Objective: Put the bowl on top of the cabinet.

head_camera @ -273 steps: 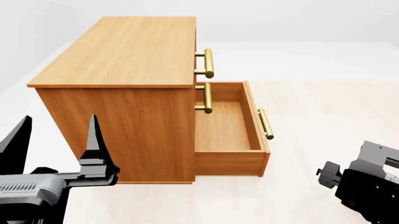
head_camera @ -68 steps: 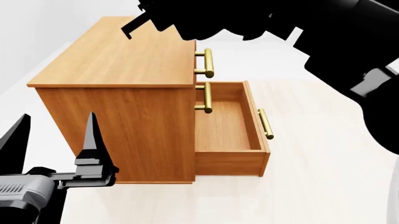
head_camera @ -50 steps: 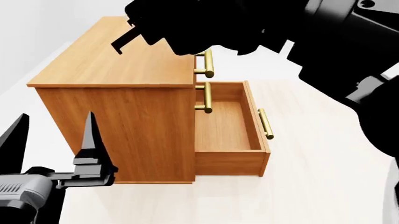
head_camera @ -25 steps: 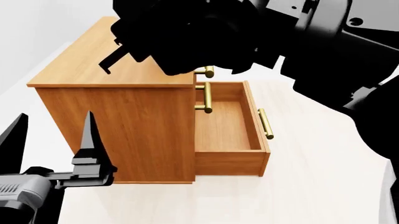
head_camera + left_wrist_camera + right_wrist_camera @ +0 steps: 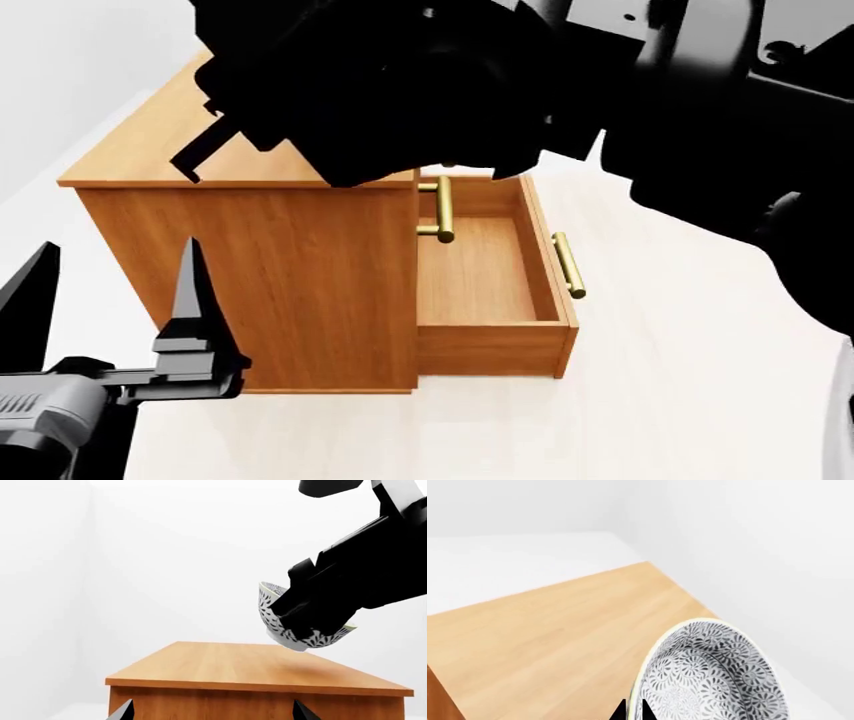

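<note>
The right gripper pinches the tilted bowl by its rim, hanging just above the cabinet top, pointing down and left at about eight o'clock.

the bowl hangs tilted above the cabinet top, apart from it; an open drawer juts from the cabinet's right side.

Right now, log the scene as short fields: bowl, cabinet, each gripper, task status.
bowl: held tilted in the air above the cabinet top, not touching it
cabinet: top bare wood, one drawer pulled open
right gripper: shut on the bowl's rim, over the cabinet
left gripper: open, low, beside the cabinet, holding nothing
status: bowl not yet set down
</note>
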Available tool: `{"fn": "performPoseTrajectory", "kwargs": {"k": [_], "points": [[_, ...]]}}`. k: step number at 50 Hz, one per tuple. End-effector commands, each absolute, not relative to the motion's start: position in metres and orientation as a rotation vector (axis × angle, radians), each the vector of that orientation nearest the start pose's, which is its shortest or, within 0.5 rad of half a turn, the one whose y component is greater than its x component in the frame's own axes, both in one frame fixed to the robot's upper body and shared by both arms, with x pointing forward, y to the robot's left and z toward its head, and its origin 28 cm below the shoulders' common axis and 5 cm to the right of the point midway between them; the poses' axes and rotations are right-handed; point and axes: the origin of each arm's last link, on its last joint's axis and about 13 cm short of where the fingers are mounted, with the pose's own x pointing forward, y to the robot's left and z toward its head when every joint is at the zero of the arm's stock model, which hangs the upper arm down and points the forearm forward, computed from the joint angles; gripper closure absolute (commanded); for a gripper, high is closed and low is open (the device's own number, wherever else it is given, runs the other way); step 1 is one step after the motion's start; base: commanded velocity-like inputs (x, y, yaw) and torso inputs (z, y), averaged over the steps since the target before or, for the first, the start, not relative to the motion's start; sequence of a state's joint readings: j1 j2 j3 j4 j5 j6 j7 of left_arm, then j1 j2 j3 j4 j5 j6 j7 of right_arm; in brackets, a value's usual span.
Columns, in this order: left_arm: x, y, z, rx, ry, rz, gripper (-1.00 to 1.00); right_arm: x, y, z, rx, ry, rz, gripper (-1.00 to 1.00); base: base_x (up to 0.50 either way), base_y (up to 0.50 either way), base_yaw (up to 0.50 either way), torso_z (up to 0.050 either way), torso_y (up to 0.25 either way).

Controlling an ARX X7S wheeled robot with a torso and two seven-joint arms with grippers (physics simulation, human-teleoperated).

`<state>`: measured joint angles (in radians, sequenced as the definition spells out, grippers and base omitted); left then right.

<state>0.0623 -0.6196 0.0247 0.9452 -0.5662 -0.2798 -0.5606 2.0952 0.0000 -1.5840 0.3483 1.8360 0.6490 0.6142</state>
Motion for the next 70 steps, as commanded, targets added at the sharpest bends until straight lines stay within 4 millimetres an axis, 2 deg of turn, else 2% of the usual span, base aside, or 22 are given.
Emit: {"fn": "performPoseTrajectory", "kwargs": {"k": [1,13,37,38,57,70], "points": [[0.151,0.240,0.179,-0.032,-0.443,0.021,-1.00,0.283,0.076,0.370,-0.541,0.100,0.539,1.00,0.00,0.00,0.00,0.000,0.000],[0.151,0.242,0.181,-0.035,-0.444,0.027,-1.00,0.295,0.073,0.357,-0.542,0.127,0.532,1.00,0.00,0.00,0.00,0.000,0.001],[0.151,0.242,0.180,-0.036,-0.443,0.027,-1.00,0.291,0.075,0.362,-0.544,0.105,0.555,1.00,0.00,0.00,0.00,0.000,0.000],[0.151,0.241,0.180,-0.035,-0.443,0.027,-1.00,0.291,0.075,0.363,-0.547,0.100,0.555,-1.00,0.00,0.00,0.00,0.000,0.000],[0.151,0.241,0.181,-0.034,-0.444,0.024,-1.00,0.285,0.075,0.384,-0.516,0.067,0.545,-1.00,0.00,0.00,0.00,0.000,0.000],[0.150,0.240,0.180,-0.033,-0.444,0.020,-1.00,0.278,0.076,0.406,-0.487,0.006,0.527,-1.00,0.00,0.00,0.00,0.000,0.000]]}}
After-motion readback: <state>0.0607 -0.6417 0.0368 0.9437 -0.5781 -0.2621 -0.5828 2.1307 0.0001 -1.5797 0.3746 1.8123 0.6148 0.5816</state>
